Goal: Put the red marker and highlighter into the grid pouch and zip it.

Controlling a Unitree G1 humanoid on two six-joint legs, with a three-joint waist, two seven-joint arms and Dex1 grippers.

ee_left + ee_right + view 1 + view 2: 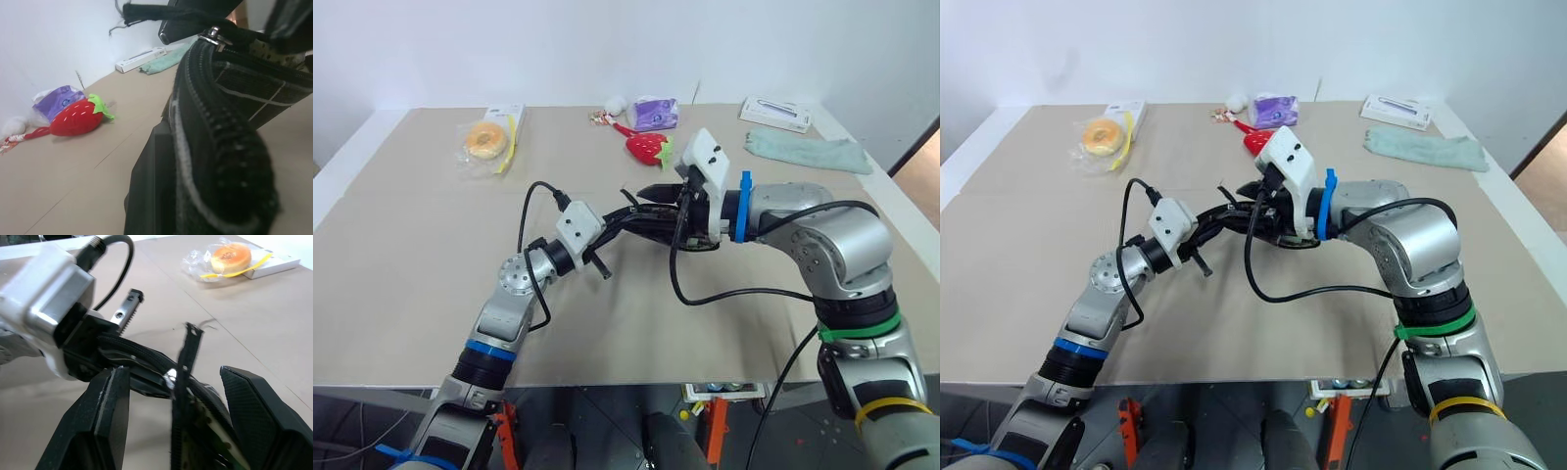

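My left end effector (1203, 238) clamps the grid pouch (195, 401) end; its zipper pull (185, 363) stands between my open right end effector's (176, 396) fingers.

Bright, even light; blurred wrist close-ups

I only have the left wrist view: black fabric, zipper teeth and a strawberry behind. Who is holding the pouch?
Observer: The left gripper is shut on one end of the grid pouch, holding it off the table.
Operator: And the right gripper?
Observer: Its fingers stand open on either side of the black zipper pull, not yet closed on it.
Operator: Anything else on the table besides the strawberry?
Observer: A bagged bun lies at the far left, a green cloth at the far right.
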